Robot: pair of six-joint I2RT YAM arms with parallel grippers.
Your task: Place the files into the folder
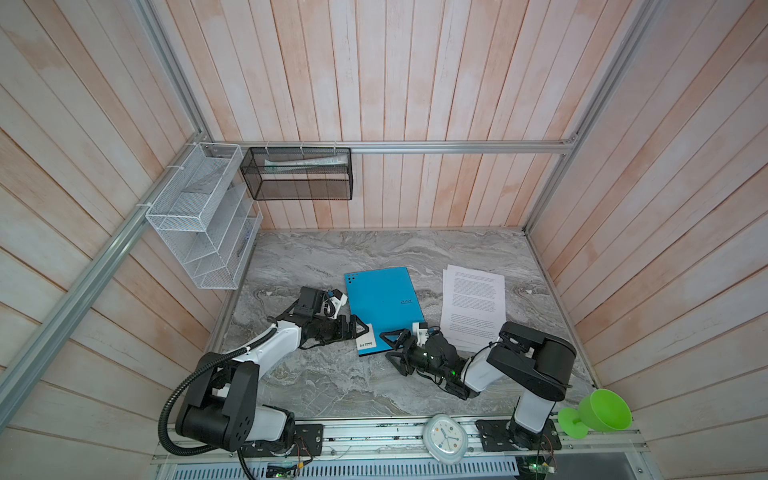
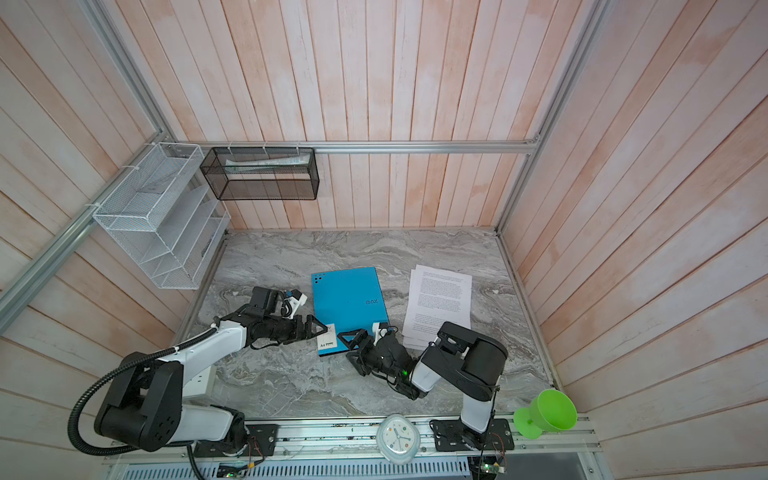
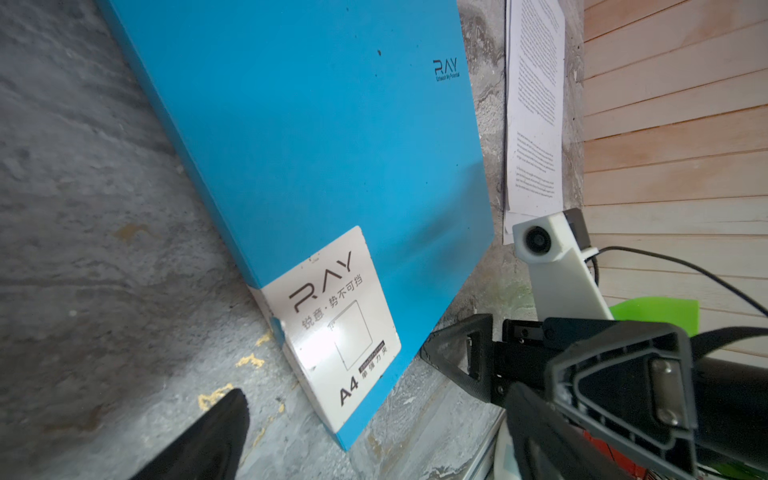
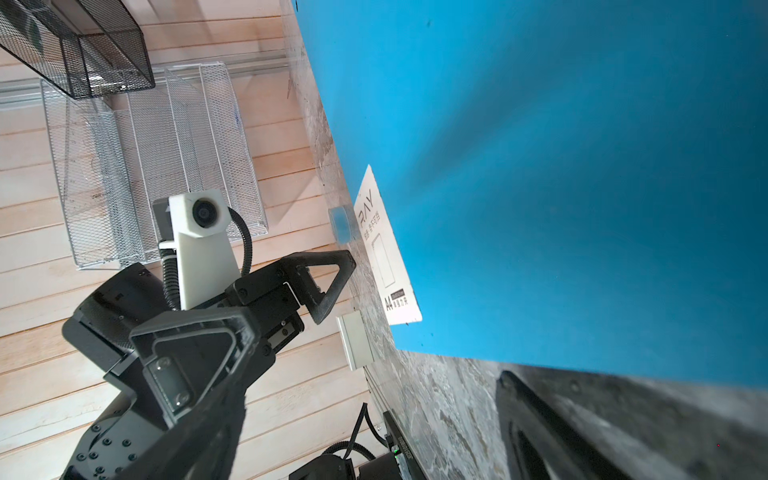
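The left gripper (image 1: 358, 329) stands wide and empty at the labelled near corner of the folder (image 1: 380, 301). The folder lies closed and flat in the middle of the table (image 1: 332, 386), its long axis running near to far, the far end leaning slightly left. The right gripper (image 1: 394, 348), also wide and empty, sits at its near edge. The files (image 1: 473, 297) lie just to the right, apart and roughly parallel.

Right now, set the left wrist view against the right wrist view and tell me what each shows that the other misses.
Only the left wrist view: the stack of white printed paper sheets. Only the right wrist view: the white wire-mesh file rack and the black wire-mesh basket. Both: the flat bright blue folder, closed, its white RAY label, and the grey marble tabletop.
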